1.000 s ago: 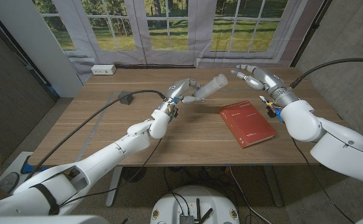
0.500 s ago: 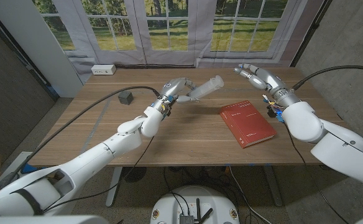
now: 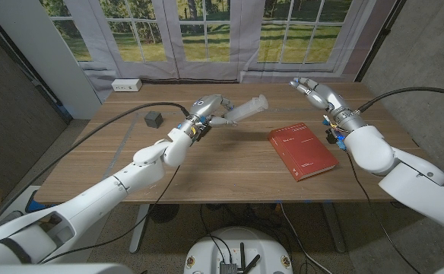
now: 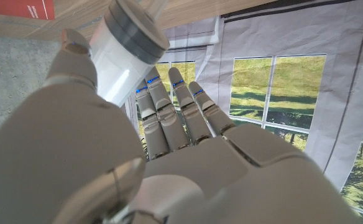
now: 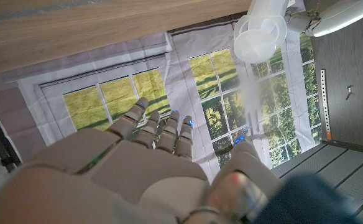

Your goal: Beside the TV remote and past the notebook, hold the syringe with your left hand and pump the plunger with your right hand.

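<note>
Syringe [image 3: 244, 111] farther left (tip hidden by left hand [image 3: 208, 109])

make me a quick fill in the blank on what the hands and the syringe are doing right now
1. The syringe is held above the table by the robot's ____ hand.
2. The right hand holds ____.
3. The red notebook lies on the ____.
4. The small dark cube sits nearest the robot's ____ arm.

Missing words: left; nothing; table; left
</note>
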Action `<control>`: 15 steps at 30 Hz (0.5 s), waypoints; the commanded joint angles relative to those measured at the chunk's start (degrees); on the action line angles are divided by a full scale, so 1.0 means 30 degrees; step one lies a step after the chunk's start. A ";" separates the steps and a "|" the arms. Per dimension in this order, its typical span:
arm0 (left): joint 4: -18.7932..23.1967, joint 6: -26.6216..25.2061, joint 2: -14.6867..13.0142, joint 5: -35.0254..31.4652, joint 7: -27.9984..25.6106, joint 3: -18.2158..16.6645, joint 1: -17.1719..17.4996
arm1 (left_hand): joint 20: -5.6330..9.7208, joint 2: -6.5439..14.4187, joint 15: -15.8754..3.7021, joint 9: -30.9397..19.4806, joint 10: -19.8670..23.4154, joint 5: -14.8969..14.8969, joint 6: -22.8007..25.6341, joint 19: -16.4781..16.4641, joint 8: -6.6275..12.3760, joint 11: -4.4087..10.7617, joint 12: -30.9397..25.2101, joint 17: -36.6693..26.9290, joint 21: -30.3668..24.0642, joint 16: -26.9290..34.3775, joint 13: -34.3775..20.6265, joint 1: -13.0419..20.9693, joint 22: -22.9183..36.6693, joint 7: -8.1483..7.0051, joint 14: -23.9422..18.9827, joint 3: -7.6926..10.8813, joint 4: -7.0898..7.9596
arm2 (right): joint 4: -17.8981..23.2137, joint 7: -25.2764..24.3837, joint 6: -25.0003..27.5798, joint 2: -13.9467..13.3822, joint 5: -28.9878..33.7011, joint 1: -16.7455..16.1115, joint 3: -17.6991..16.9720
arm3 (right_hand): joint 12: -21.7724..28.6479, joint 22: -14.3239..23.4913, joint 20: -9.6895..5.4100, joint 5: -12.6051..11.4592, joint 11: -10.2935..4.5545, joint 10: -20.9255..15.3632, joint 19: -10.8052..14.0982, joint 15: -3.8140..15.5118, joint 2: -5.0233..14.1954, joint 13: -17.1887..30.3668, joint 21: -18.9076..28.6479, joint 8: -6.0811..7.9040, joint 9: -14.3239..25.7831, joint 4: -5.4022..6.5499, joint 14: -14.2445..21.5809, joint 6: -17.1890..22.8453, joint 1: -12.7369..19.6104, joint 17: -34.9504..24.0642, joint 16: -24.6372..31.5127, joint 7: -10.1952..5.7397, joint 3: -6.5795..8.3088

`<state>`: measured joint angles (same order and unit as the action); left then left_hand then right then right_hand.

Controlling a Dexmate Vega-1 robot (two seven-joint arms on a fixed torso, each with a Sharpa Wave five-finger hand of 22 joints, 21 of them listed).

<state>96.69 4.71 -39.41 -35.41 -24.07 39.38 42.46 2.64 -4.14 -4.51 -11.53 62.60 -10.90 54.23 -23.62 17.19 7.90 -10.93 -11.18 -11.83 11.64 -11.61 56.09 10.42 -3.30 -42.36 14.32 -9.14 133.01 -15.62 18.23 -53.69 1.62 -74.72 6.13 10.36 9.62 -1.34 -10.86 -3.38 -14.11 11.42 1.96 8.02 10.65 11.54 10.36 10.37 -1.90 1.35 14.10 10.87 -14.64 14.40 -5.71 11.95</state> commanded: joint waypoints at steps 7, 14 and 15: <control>0.2012 -0.1127 -0.1800 -0.0211 0.2487 -0.0987 0.1053 | -0.0051 0.2940 -0.2784 -0.0158 0.1689 -0.0185 0.2375 0.0015 0.0132 0.1711 -0.0161 0.0002 -0.0037 -0.0073 -0.0039 0.2517 0.0030 -0.2362 0.0113 0.0164 0.0140 | -0.1342 0.0193 -0.1147 0.0697 -0.1085 0.0707 0.0382 | 0.0101 0.0016 -0.0067 -0.0029 0.0066 0.0109 0.0323 0.0111 -0.0041 0.0070 0.0040 0.0077 0.0002 -0.0003 0.0017 -0.0062 -0.0193 -0.0007 -0.0026 0.0101 0.0137; 0.2807 -0.1469 -0.2629 -0.0341 0.3832 -0.1335 0.1237 | -0.0024 0.2930 -0.2799 -0.0142 0.1682 -0.0188 0.2377 -0.0008 0.0121 0.1710 -0.0173 0.0024 -0.0046 -0.0099 -0.0041 0.2461 0.0027 -0.2391 0.0131 0.0175 0.0121 | -0.1938 0.0254 -0.1806 0.0875 -0.1532 0.1073 0.0657 | 0.0121 0.0015 -0.0057 -0.0032 0.0115 0.0119 0.0363 0.0102 -0.0028 0.0069 0.0023 0.0073 0.0001 0.0001 0.0035 -0.0117 -0.0225 -0.0010 -0.0025 0.0107 0.0169; 0.2875 -0.1519 -0.2675 -0.0351 0.3928 -0.1387 0.1260 | -0.0034 0.2933 -0.2809 -0.0141 0.1683 -0.0190 0.2374 -0.0008 0.0119 0.1710 -0.0176 0.0024 -0.0046 -0.0097 -0.0042 0.2460 0.0026 -0.2388 0.0127 0.0179 0.0114 | -0.2012 0.0240 -0.1866 0.0916 -0.1593 0.1124 0.0696 | 0.0115 0.0015 -0.0055 -0.0033 0.0104 0.0141 0.0364 0.0101 -0.0027 0.0069 0.0020 0.0075 0.0001 -0.0002 0.0039 -0.0118 -0.0224 -0.0008 -0.0026 0.0093 0.0175</control>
<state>101.98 1.69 -44.14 -36.10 -17.44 36.81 45.09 2.64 -3.76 -4.51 -11.53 62.61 -11.28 54.23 -23.62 17.35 7.89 -11.05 -10.91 -11.83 11.43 -11.59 55.71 10.42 -3.30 -42.36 14.26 -9.07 129.37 -15.27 15.18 -51.77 -1.24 -72.82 7.12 10.36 9.62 -1.32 -10.86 -3.07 -13.80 12.23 1.96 8.00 10.66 11.54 10.40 10.37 -1.90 1.35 13.79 10.86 -14.64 14.40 -5.40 11.95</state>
